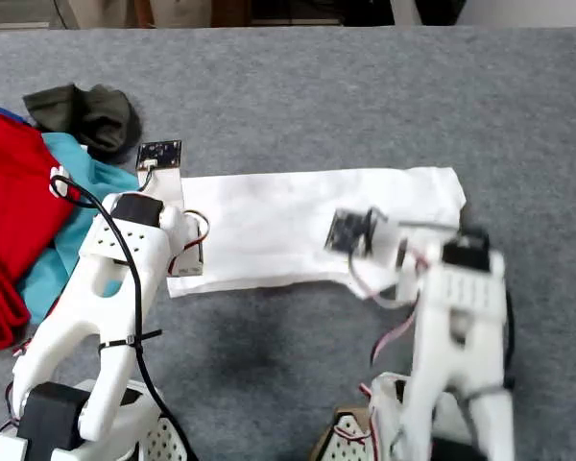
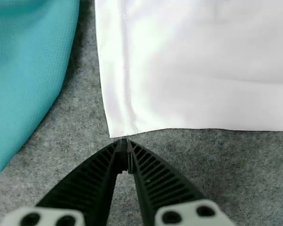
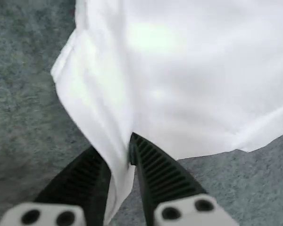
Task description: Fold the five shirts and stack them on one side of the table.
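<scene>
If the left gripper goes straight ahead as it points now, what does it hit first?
The corner of the folded white cloth shirt, just ahead of the left gripper, though depth is unclear.

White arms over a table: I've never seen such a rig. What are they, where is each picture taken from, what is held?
Two small robot arms, each ending in a gripper. The high view looks down on the table; the others come from wrist cameras. A white shirt lies flat; a red shirt, teal shirt and dark green shirt lie beside it. The right gripper pinches the white shirt; the left gripper is shut at its corner.
</scene>
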Controlling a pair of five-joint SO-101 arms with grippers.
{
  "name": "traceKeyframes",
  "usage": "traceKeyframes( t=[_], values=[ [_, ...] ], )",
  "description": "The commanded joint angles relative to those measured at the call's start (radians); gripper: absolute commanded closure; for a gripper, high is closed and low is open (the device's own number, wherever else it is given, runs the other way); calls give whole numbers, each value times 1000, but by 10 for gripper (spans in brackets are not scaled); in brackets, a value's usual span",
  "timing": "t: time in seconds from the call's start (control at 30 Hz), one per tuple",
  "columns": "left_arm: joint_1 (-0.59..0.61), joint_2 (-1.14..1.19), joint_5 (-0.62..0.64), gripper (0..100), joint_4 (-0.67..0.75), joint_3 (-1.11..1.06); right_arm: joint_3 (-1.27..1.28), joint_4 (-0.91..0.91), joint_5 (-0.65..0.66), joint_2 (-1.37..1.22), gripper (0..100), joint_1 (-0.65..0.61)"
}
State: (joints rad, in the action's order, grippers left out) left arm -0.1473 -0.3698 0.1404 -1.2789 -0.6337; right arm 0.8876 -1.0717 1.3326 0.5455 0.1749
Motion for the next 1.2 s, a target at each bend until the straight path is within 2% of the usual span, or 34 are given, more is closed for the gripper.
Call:
traceKeyframes(
  t=[0.0, 0.2, 0.47, 0.53, 0.63, 0.73, 0.93, 1.0, 1.07, 1.17],
  values=[
    [6, -24, -6, 981, -6, 23, -278, 12, 3, -236, 997, -8],
    [9, -24, -8, 981, -5, 23, -561, 6, 3, -509, 997, -38],
    [9, -25, -21, 981, -3, 23, -595, 17, 0, -570, 988, -188],
    [11, -30, -44, 981, -3, 23, -593, 44, -31, -570, 919, -199],
    [12, -31, -49, 981, -6, 23, -595, 103, -130, -564, 754, -171],
    [12, -31, -49, 981, -8, 23, -598, 104, -132, -559, 685, -140],
    [12, -31, -49, 981, -9, 23, -591, 0, -129, -492, 693, -81],
    [12, -33, -49, 981, -9, 23, -575, -29, -129, -458, 794, -61],
    [12, -33, -43, 980, -6, 25, -542, -32, -133, -424, 995, -54],
    [23, -24, -18, 978, -20, 63, -464, -32, -147, -378, 938, -41]
  ],
)
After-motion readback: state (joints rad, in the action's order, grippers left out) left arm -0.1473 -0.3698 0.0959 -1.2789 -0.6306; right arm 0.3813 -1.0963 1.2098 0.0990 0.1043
